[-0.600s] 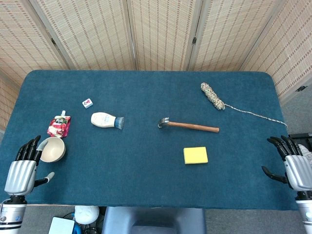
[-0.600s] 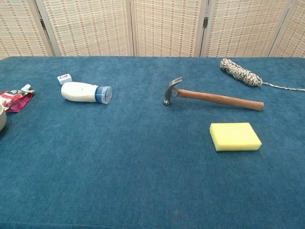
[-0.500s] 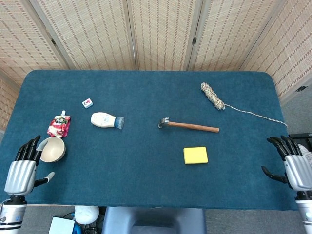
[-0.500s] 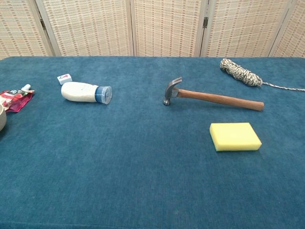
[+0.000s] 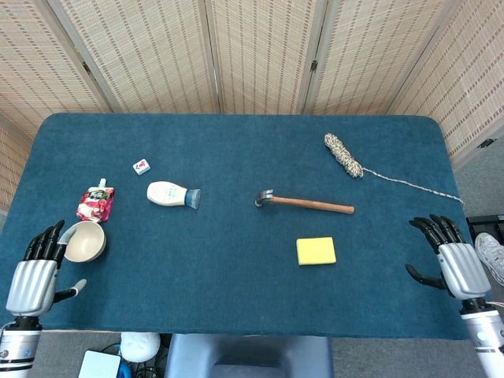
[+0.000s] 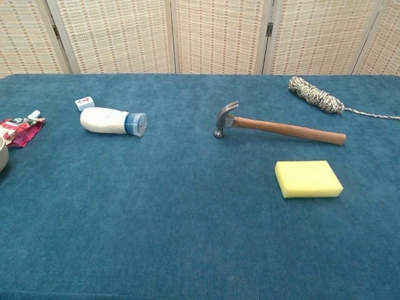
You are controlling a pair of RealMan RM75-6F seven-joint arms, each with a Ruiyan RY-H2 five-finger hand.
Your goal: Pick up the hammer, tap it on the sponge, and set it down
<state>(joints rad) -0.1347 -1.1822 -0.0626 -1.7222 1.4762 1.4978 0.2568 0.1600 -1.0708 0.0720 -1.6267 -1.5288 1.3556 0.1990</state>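
Hammer (image 5: 303,203), sponge (image 5: 316,250) near, rope (image 5: 343,154) beyond

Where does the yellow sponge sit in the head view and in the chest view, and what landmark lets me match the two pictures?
Head view: the sponge lies right of centre, toward the near table edge.
Chest view: the sponge lies right of centre, at mid-height.
Shared landmark: the hammer lies just beyond the sponge in both views, apart from it, head to the left, wooden handle to the right.
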